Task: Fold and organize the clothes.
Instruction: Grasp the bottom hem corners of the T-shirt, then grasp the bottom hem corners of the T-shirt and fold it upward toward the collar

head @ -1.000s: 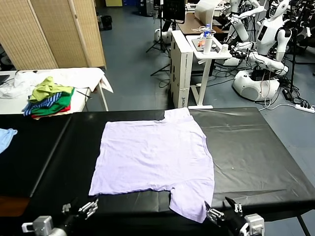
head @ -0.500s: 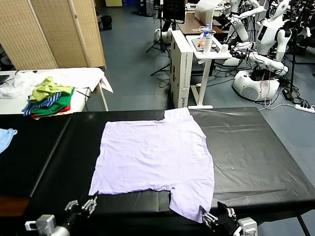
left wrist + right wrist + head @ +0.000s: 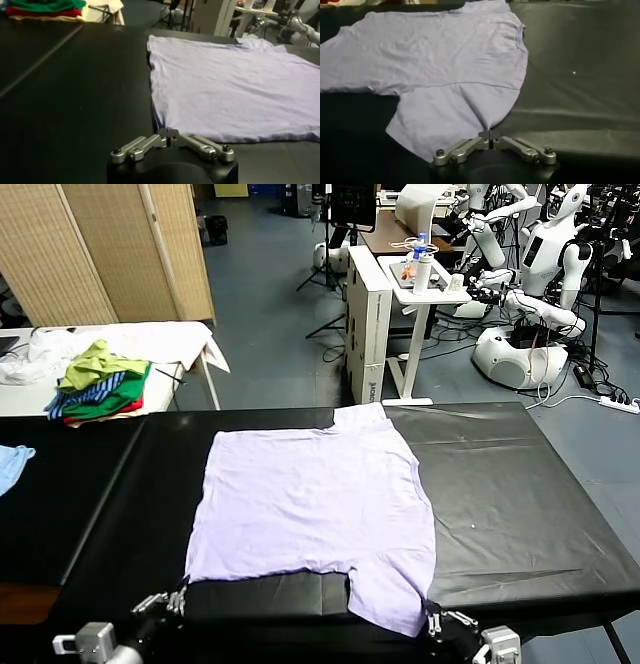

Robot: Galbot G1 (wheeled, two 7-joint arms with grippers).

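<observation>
While the thin, limp shirt [image 3: 312, 514] lies flat on the desk [image 3: 520, 494], left tool [image 3: 169, 136] pinches its hem corner, right tool [image 3: 490, 137] its near sleeve edge.

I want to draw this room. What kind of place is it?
Probably a robot lab: white robots stand at the back, cables lie on the floor, and a lavender T-shirt is spread on a black table.

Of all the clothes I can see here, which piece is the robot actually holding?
The lavender T-shirt spread flat on the black table. Both grippers, left and right, pinch its near edge; the colourful pile and blue cloth lie untouched, far off.
</observation>
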